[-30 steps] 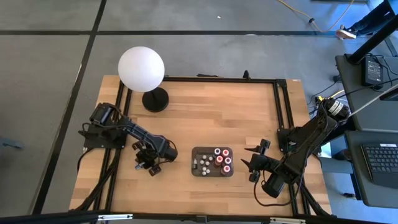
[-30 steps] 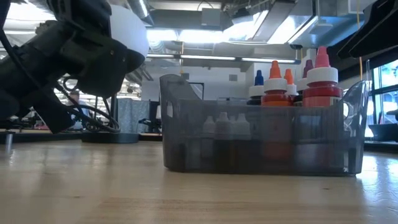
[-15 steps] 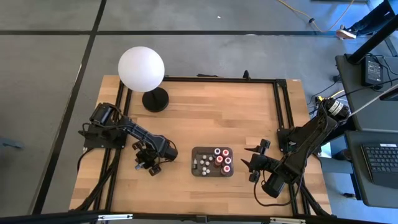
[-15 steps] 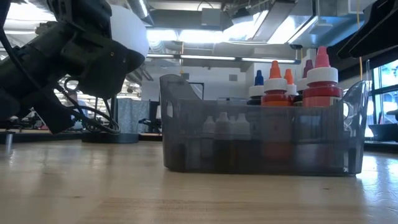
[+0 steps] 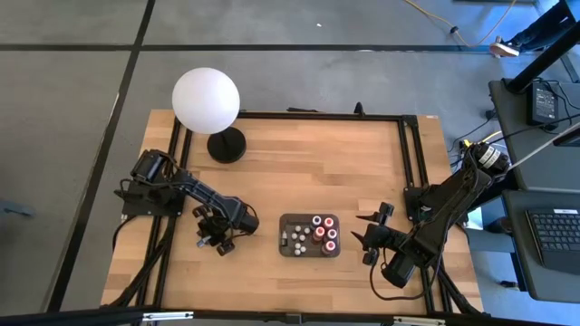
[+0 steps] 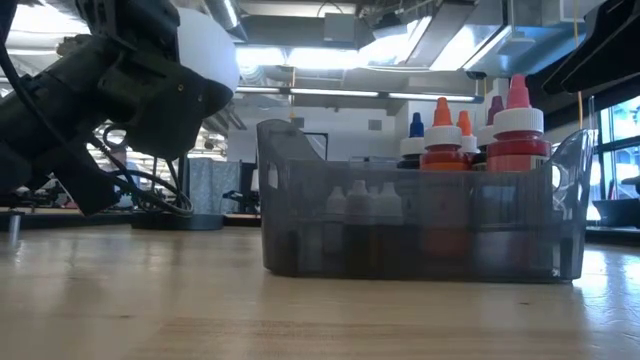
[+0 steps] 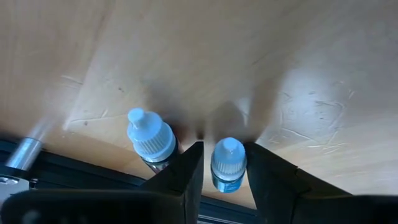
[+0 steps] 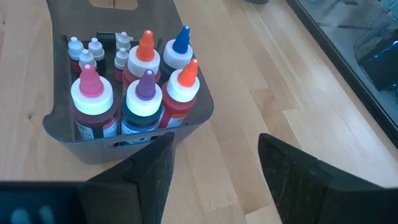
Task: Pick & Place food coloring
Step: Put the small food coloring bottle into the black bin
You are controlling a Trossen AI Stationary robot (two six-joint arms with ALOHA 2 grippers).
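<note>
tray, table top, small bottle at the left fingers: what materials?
Tray: likely smoky translucent plastic; bottles show through its wall. Table top: pale wood, slightly glossy, visible grain and scratches. Small bottle between the left gripper fingers: probably plastic, glossy white cap.

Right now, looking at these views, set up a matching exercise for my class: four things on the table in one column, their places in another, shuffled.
Things:
1. white globe lamp
2. grey tray
3. left gripper
4. right gripper

Places:
A. just right of the tray, jaws wide
B. far left corner of the table
C. left of the tray, straddling a small bottle
D. near the middle of the table, full of bottles

Pairs: 1-B, 2-D, 3-C, 4-A
</note>
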